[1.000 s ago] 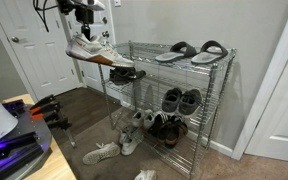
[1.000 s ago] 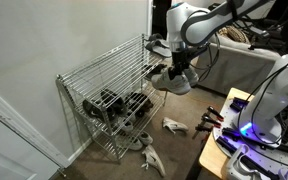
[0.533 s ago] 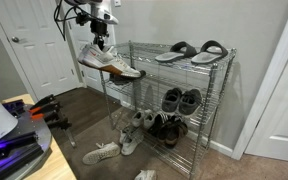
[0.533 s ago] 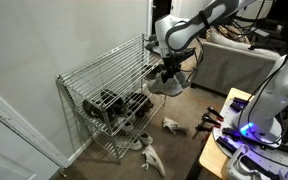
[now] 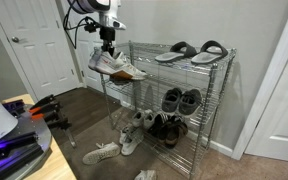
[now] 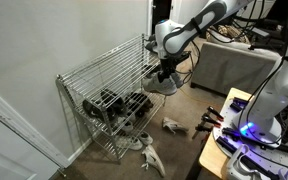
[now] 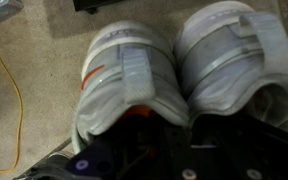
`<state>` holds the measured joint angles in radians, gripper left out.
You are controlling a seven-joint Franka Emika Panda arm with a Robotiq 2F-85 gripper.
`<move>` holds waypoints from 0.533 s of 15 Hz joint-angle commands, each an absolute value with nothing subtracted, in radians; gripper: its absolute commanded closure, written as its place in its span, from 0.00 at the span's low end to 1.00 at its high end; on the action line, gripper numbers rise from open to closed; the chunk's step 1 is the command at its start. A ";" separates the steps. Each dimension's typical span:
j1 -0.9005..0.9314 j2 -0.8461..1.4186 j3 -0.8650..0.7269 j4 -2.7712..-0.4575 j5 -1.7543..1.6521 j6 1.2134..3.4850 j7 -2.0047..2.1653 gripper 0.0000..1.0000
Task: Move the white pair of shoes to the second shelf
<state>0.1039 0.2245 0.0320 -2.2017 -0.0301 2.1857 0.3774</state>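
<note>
My gripper [image 5: 108,45] is shut on the white pair of shoes [image 5: 115,66] and holds them in the air at the open side of the chrome wire rack. The pair hangs just above the level of the second shelf [image 5: 174,82], at its outer end. In an exterior view the gripper [image 6: 167,68] holds the shoes [image 6: 164,83] at the rack's open end. The wrist view shows both white shoes [image 7: 174,65] side by side, with the carpet below them. The jaws themselves are hidden in shadow behind the shoe heels.
Grey-and-black slide sandals [image 5: 191,51] lie on the top tier. Dark shoes [image 5: 179,100] stand on the second shelf's far half. Several loose off-white sneakers [image 5: 109,150] lie on the carpet by the rack's foot. A white door [image 5: 34,45] stands behind the arm.
My gripper has carried the white shoes a little closer to the rack at its open end, and the shoes have swung a little lower.
</note>
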 commanded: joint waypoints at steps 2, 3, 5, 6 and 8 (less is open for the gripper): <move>0.105 0.232 0.028 -2.200 -0.029 2.186 0.372 0.80; 0.105 0.233 0.028 -2.200 -0.029 2.186 0.372 0.80; 0.105 0.233 0.028 -2.200 -0.029 2.186 0.372 0.80; 0.105 0.233 0.028 -2.200 -0.029 2.186 0.372 0.80; 0.105 0.233 0.028 -2.200 -0.029 2.186 0.372 0.94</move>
<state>0.1031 0.2325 0.0301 -2.2016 -0.0301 2.1888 0.3726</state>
